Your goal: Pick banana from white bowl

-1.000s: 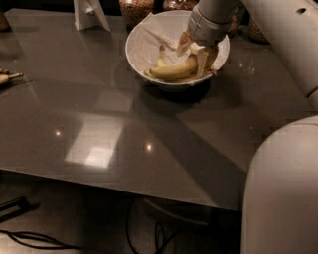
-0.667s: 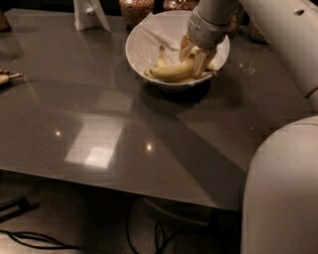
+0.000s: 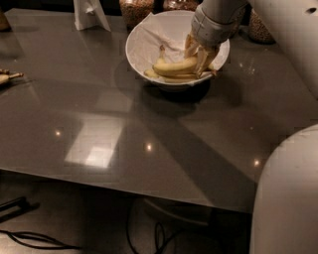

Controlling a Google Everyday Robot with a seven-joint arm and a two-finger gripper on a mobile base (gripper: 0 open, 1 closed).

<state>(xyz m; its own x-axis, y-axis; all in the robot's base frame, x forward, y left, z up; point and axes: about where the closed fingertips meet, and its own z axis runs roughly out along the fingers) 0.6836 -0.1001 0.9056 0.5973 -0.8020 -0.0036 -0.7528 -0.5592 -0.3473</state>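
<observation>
The white bowl (image 3: pixel 135 45) stands at the back of the grey table, lined with a crumpled white napkin (image 3: pixel 159 34). The plump yellow banana (image 3: pixel 171 66) lies across the bowl. A thinner, paler banana (image 3: pixel 166 77) lies under it. My gripper (image 3: pixel 198 53) reaches down into the right side of the bowl, its fingers (image 3: pixel 204 60) closed around the right end of the plump banana. That end is hidden behind the fingers.
Glass jars of grains (image 3: pixel 136 10) stand behind the bowl, another (image 3: pixel 260 26) at the right. A white stand (image 3: pixel 89 13) is at the back left. A small yellowish object (image 3: pixel 7 77) lies at the table's left edge. My white body (image 3: pixel 290 198) fills the lower right.
The gripper has closed on the banana's right end, and the banana sits slightly higher in the bowl.
</observation>
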